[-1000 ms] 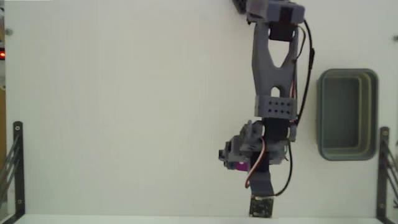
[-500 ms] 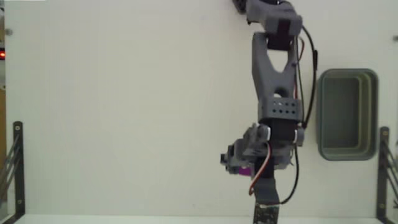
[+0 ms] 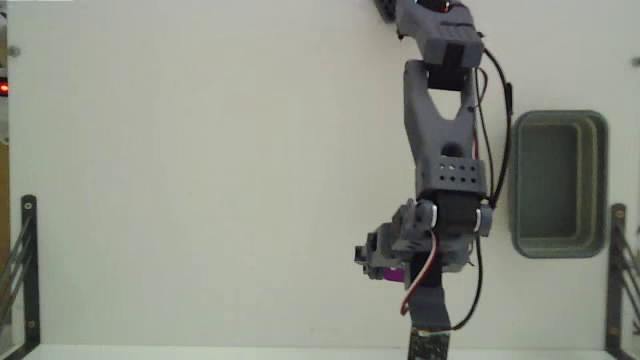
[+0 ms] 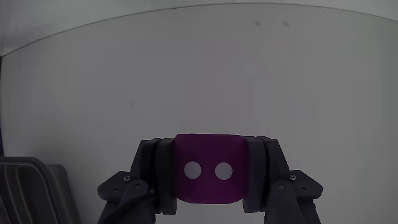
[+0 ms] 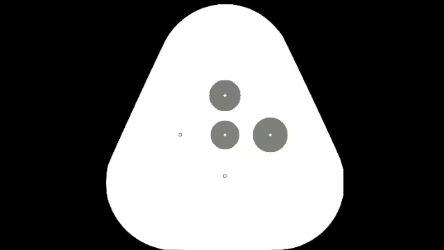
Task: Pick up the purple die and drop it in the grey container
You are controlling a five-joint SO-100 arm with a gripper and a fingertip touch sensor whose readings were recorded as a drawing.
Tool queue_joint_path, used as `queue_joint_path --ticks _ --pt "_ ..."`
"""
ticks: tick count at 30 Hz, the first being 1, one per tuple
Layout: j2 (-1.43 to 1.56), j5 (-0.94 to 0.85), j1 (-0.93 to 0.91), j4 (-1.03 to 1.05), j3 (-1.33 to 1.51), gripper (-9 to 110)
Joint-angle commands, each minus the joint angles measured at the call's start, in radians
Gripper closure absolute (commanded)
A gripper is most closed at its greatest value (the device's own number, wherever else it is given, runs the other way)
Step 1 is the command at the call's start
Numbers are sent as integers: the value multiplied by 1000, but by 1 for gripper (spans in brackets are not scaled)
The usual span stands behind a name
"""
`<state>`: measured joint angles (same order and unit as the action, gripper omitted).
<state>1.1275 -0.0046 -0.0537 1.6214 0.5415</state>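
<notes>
Purple die (image 4: 208,169) pinched in end effector (image 4: 209,177), near counter (image 3: 200,180) bottom edge in fixed view. Keep clamp firm; carry over grey container (image 3: 558,184) at right edge, release inside rim.

Purple die (image 4: 208,168): between the two fingers of the gripper (image 3: 390,268), touching both. Fixed view: gripper near table centre's five o'clock; grey container (image 3: 558,183) at three o'clock of the gripper, well apart, on the table (image 3: 200,180).

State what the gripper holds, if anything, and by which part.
The die, clamped by its two opposite side faces between the gripper's fingers; its two-pip face looks at the wrist camera.
</notes>
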Motion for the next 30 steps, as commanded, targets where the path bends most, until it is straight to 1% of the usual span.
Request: queue_joint_path --ticks 1,16,30 --pt "43 5 -2 7 -50 44" --pt "59 5 23 0 -27 44" --pt "126 5 128 -30 70 44"
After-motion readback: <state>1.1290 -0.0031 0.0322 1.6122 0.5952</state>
